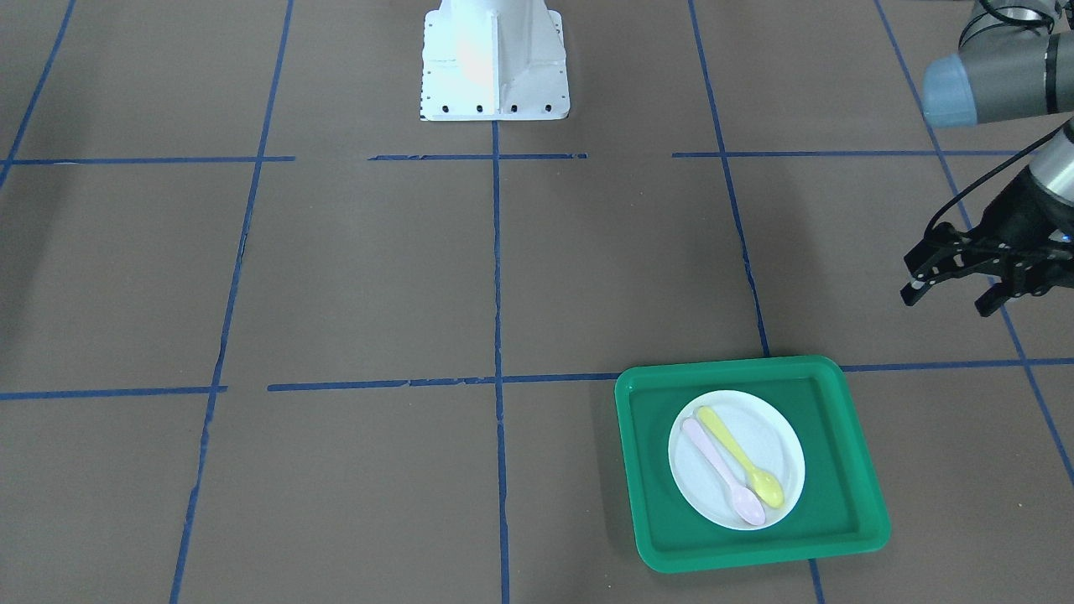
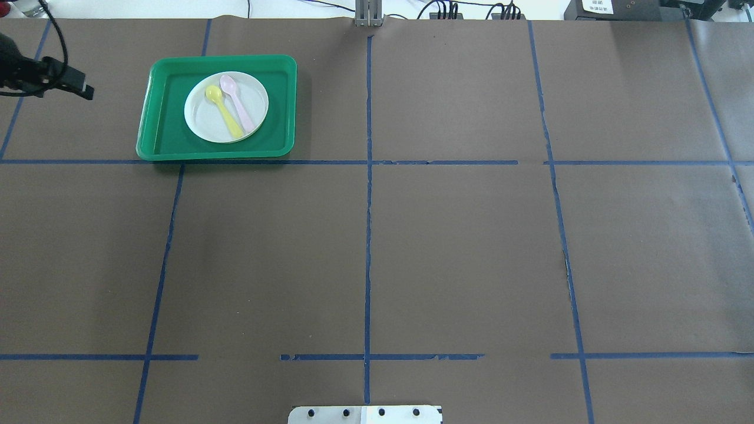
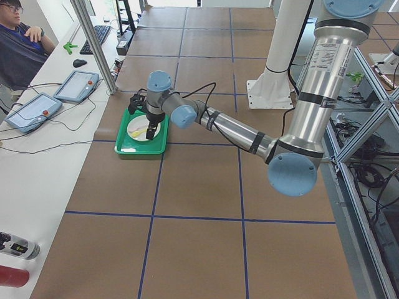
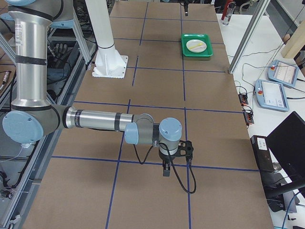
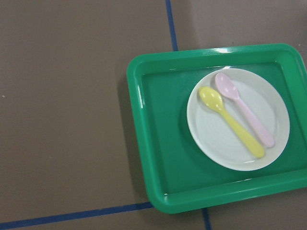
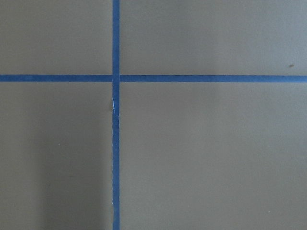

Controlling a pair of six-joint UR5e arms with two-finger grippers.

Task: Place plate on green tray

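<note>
The small white plate (image 1: pixel 737 457) lies inside the green tray (image 1: pixel 856 512), a little off its middle. A yellow spoon (image 1: pixel 742 457) and a pink spoon (image 1: pixel 722 471) lie side by side on the plate. My left gripper (image 1: pixel 952 295) is open and empty, hanging above the table beside the tray, apart from it. The left wrist view looks down on the tray (image 5: pixel 158 158) and the plate (image 5: pixel 216 139). My right gripper (image 4: pixel 167 164) shows only in the exterior right view, far from the tray (image 4: pixel 183 47); I cannot tell whether it is open or shut.
The table is covered in brown paper with a grid of blue tape lines (image 2: pixel 368 235). The robot's white base (image 1: pixel 495 63) stands at the table's robot side. Two teach pendants (image 3: pixel 53 99) and cables lie on the side bench beyond the tray.
</note>
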